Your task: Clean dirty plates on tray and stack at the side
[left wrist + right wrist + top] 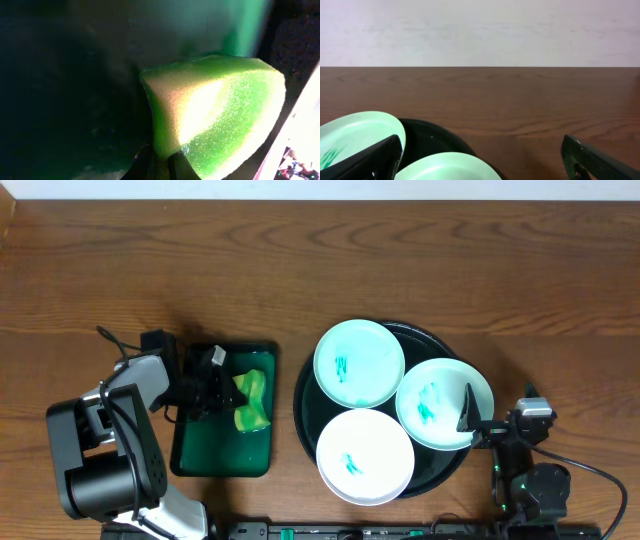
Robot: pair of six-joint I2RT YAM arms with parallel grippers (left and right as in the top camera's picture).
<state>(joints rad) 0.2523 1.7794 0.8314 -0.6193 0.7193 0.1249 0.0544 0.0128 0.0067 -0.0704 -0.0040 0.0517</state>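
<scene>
Three small pale-mint plates with teal scribbles lie on the round black tray (430, 333): one at the back (359, 363), one at the right (443, 403), one at the front (365, 455). My left gripper (222, 390) is over the green tray and shut on a green-yellow sponge (252, 402). In the left wrist view the fingers (162, 162) pinch the sponge's (220, 110) lower edge. My right gripper (498, 402) is open at the right plate's edge, one finger over its rim. The right wrist view shows its spread fingers (481, 145), two plates (355, 132) (450, 167) and the tray (435, 137).
A small dark green rectangular tray (222, 460) sits left of the black tray, under the sponge; it also shows in the left wrist view (190, 25). Brown wooden table (320, 260) stretches behind and to the right (530, 100). A pale wall stands at the back.
</scene>
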